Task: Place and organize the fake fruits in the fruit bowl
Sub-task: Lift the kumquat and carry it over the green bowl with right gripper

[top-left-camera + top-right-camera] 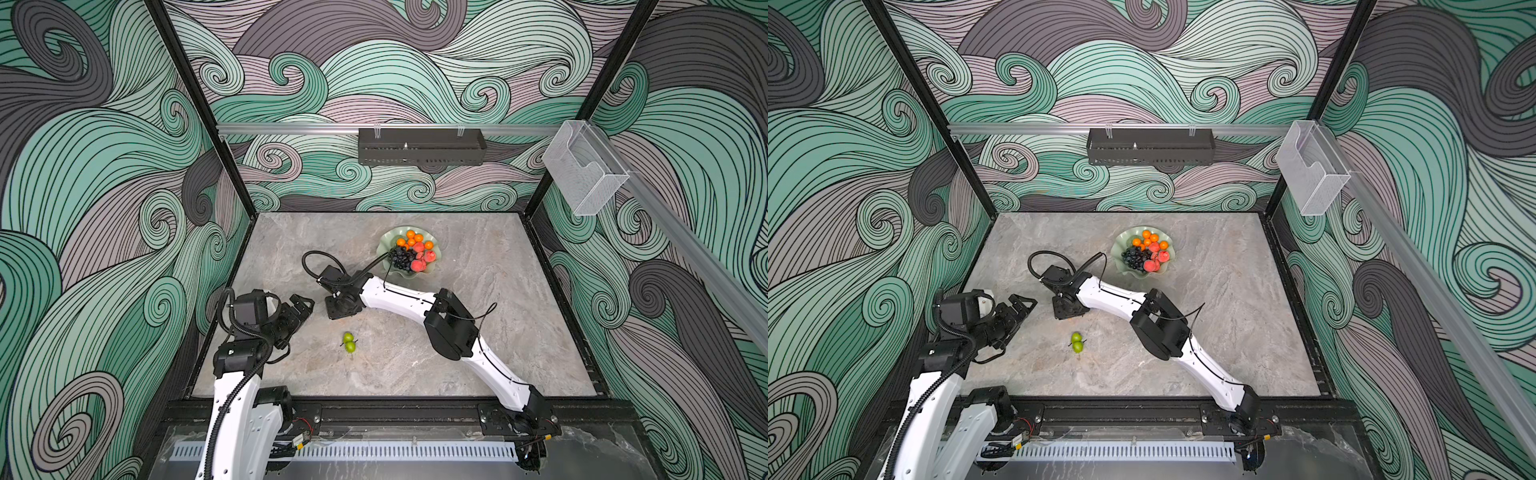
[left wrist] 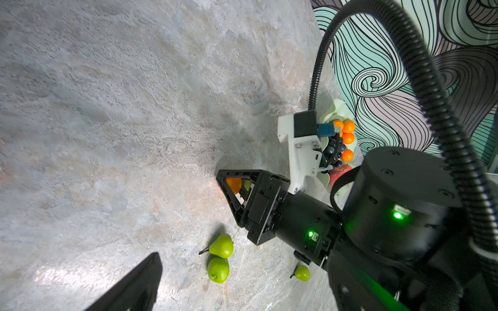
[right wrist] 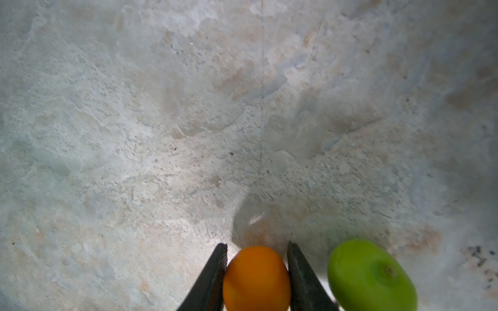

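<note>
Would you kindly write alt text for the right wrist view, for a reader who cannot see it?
Seen from the wrist, the right gripper holds a small orange between its two dark fingers, over a grey stone-patterned tabletop. A green pear lies on the tabletop close beside one finger, apart from the orange.

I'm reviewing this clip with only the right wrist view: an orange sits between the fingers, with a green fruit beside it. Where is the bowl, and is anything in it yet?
Observer: In both top views the fruit bowl stands toward the back of the table, beyond the right gripper. It has oranges, peaches and the grape bunch in it.
Operator: Is any other fruit out on the table?
Observer: Yes. Two pears lie touching each other, nearer the front edge than the orange in the gripper. The left wrist view shows another pear lying alone.
</note>
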You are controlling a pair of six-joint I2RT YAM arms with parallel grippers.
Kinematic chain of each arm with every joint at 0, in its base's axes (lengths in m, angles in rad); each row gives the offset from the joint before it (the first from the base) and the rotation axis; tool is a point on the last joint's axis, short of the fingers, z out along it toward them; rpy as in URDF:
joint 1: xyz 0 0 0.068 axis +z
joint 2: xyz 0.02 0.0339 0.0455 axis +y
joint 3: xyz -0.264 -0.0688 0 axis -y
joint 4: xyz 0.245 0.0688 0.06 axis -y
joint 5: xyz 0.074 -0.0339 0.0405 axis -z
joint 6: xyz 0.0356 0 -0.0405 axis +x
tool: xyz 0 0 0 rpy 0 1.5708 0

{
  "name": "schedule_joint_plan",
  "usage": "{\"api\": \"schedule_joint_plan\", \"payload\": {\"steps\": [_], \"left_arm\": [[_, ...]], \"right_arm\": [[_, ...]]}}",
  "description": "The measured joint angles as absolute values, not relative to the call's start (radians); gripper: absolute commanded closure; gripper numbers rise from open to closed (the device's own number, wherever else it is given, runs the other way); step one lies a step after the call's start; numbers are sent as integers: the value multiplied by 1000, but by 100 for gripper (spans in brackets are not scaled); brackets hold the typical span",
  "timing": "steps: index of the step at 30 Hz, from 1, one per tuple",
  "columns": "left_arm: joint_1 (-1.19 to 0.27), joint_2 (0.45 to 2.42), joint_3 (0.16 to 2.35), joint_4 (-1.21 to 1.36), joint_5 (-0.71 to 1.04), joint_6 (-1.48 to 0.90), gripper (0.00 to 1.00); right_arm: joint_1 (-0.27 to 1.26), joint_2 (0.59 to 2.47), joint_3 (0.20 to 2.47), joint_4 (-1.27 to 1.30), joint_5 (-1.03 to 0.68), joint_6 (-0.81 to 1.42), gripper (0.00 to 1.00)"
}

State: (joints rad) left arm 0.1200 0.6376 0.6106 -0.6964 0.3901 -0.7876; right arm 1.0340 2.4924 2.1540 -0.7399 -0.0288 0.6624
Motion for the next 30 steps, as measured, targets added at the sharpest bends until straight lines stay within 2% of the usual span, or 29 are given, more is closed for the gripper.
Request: {"api": "schedule_joint_plan", "payload": {"steps": [10, 18, 23, 30], "left_arm": [[123, 666, 667, -678, 433, -745, 2], [97, 755, 711, -552, 493, -752, 2], [3, 828, 746, -480, 480, -764, 2], [-202, 1006, 805, -372, 416, -788, 2]], "right_arm": [[1033, 2468, 2153, -750, -76, 662, 68], [1005, 2285, 2084, -738, -118, 661, 68], [945, 2143, 1947, -696, -122, 660, 68], [815, 2019, 1739, -646, -122, 657, 69]]}}
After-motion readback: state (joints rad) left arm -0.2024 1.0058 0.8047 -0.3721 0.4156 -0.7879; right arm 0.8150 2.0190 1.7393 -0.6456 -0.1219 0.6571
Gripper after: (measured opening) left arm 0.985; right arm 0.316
